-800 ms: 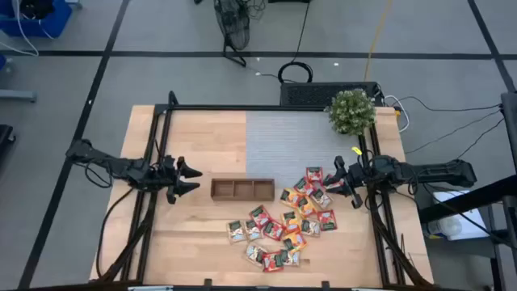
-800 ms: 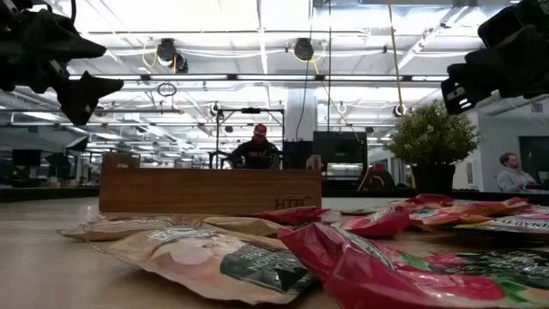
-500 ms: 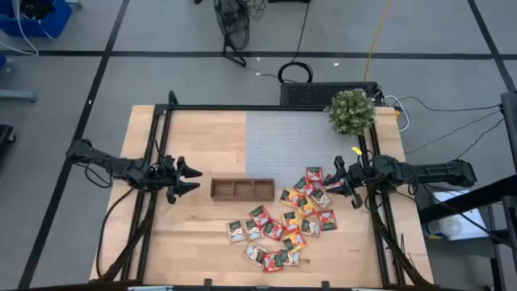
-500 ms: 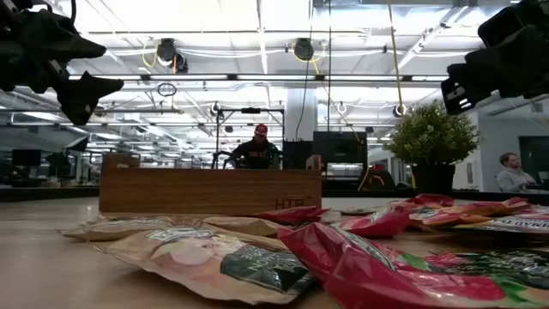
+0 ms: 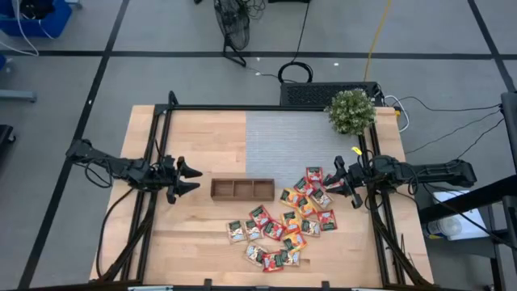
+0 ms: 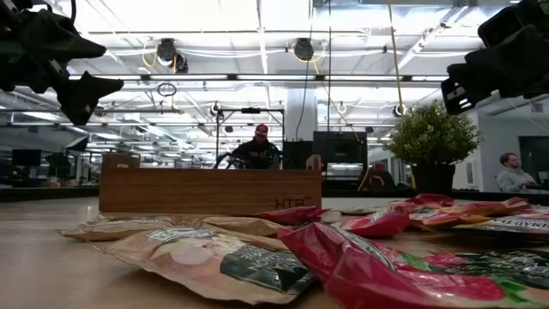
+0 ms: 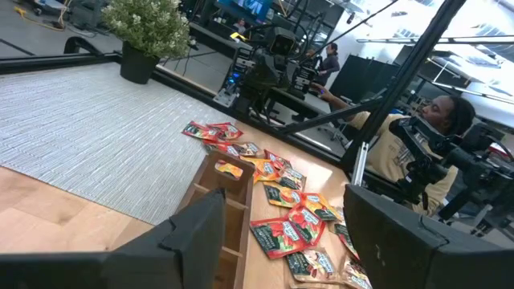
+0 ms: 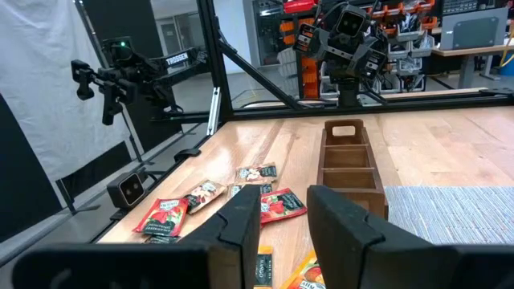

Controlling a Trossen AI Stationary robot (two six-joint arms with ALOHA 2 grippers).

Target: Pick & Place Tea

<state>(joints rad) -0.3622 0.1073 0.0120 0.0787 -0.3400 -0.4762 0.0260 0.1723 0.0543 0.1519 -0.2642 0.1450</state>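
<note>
I had both arms stretched level above the table, the left gripper (image 5: 191, 179) spread wide and empty beside the wooden tray (image 5: 242, 189), the right gripper (image 5: 334, 183) partly parted, empty, over the scattered tea sachets (image 5: 284, 222).

floor (image 5: 81, 81): grey, dark seams | ceiling lights (image 6: 257, 17): bright | potted plant (image 5: 351, 111): surface's far corner | person (image 6: 256, 148): seated behind | fan (image 5: 233, 24): on floor
</note>
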